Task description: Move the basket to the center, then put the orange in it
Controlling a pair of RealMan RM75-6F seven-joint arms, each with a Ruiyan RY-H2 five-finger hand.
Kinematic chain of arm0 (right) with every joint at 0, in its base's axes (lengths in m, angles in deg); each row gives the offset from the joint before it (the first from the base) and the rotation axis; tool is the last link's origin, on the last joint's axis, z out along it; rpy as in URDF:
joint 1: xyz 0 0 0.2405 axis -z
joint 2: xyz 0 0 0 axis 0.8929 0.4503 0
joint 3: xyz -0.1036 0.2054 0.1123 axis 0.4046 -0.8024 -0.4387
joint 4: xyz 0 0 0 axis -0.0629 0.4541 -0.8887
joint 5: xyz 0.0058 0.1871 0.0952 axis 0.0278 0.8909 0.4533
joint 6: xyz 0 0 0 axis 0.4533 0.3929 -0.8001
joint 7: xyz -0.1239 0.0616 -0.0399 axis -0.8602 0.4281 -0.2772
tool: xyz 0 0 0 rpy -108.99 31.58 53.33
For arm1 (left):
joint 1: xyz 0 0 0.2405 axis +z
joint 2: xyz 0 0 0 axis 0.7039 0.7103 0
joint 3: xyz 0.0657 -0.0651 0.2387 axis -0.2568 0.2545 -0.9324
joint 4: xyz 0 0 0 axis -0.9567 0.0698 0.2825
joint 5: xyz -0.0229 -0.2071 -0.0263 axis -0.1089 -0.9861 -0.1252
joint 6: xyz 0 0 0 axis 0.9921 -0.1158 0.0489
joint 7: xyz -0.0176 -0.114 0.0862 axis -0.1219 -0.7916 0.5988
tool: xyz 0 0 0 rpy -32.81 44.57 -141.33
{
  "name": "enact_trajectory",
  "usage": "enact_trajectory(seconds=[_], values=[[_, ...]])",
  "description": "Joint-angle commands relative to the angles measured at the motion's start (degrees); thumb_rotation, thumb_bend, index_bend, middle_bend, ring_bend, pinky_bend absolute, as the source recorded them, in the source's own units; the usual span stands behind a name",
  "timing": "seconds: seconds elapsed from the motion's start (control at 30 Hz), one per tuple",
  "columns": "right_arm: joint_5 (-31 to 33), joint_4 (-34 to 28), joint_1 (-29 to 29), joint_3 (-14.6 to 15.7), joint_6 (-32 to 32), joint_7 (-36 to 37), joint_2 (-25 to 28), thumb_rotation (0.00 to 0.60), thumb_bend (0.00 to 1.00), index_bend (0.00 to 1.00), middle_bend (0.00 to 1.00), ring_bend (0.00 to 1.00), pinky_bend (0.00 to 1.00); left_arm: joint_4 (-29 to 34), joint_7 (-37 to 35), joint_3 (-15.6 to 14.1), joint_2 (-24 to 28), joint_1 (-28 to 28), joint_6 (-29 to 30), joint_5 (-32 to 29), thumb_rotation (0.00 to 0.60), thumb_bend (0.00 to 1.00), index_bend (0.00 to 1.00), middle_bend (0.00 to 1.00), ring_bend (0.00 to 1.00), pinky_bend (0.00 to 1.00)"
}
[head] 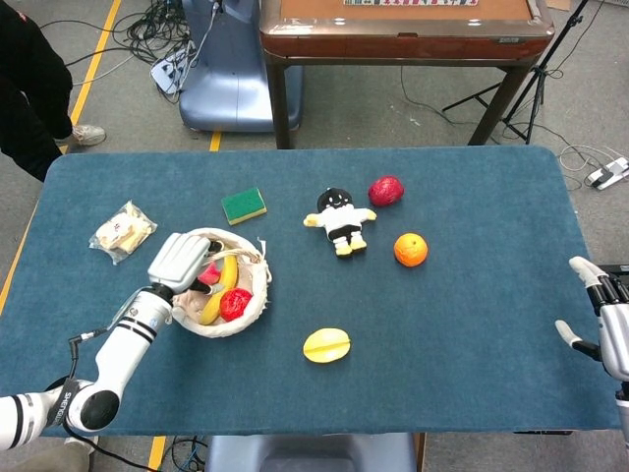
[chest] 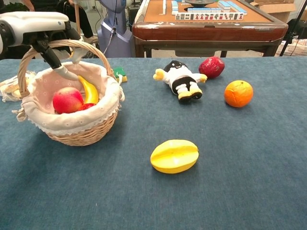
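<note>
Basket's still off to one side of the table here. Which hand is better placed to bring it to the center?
Left. The left hand already grips the basket by its handle, while the right hand hovers open above the right table edge.

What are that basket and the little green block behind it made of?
The basket looks like woven wicker, matte tan, with a lace-edged pale cloth liner. The green block seems to be a sponge: a soft green top over a yellow foam layer.
</note>
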Motion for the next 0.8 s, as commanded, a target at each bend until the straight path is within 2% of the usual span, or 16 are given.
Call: enact_trajectory(seconds=[0.03,0.37,0.57,0.8], values=[[-0.02,-0.01,0.01,0.01,0.02,-0.03,-0.01,0.6,0.16,0.16,0.21,0.22,0.35,0.49,-1.03,1.01,0.39,0.0,0.62,1.11,0.6,0.12,0.78,0.95,0.83,0.68],[-0.23,-0.31,0.16,0.05,0.4,-0.1,0.2,0.6,0.16,0.16,0.21,0.22,0.35,2.86,-3.76,4.95,1.62,-2.58,-1.11,0.98,0.6,0.12,0.78,0.96,0.83,0.68],[-0.37,-0.73,0.43,0.16,0.76,-0.31,0.5,0.6,0.16,0.16,0.21,0.22,0.35,3.19,-3.31,7.35,-0.35,-5.83,-1.36,-0.43,0.6,0.13,0.78,0.96,0.83,0.68],[-0.11,-1.16,0.52,0.27,0.49,-0.58,0.85,0.6,0.16,0.16,0.21,0.22,0.35,2.24,-1.28,8.63,-4.49,-10.01,-1.15,-2.05,0.6,0.13,0.77,0.95,0.83,0.68]])
